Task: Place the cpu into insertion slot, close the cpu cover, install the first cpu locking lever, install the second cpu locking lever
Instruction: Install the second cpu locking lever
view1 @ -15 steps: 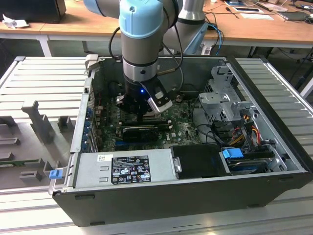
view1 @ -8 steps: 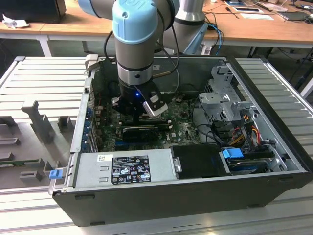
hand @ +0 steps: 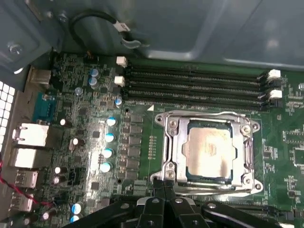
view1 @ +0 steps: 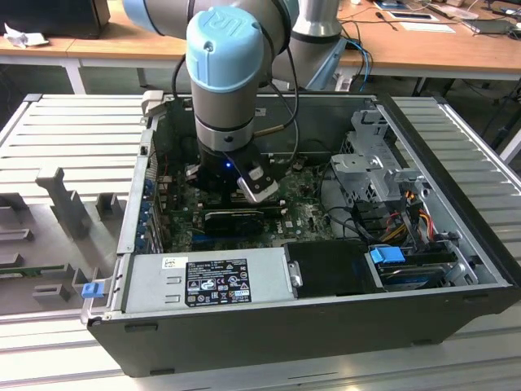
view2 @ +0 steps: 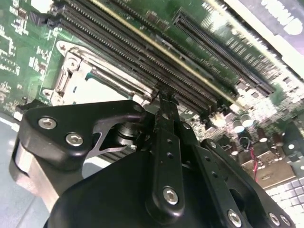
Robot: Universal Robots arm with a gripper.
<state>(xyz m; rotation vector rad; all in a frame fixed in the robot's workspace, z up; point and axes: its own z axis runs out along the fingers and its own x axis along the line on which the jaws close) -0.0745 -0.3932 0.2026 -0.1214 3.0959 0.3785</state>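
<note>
In the first wrist view the jaws (hand: 164, 183) are sitting pressed together, gripping nothing, their tips resting at the near edge of the socket. Just beyond them the cpu (hand: 209, 149) is lying flat in its slot, showing through the window of the cpu cover (hand: 173, 147), which is lying closed over it. Farther on, the memory slots (hand: 190, 85) are running alongside the socket. In the exterior view the arm (view1: 228, 73) is reaching down into the open computer case (view1: 456, 155) lying on the table (view1: 73, 130).

open computer case (view1: 326, 318) on ribbed grey metal table (view1: 73, 130)
</note>
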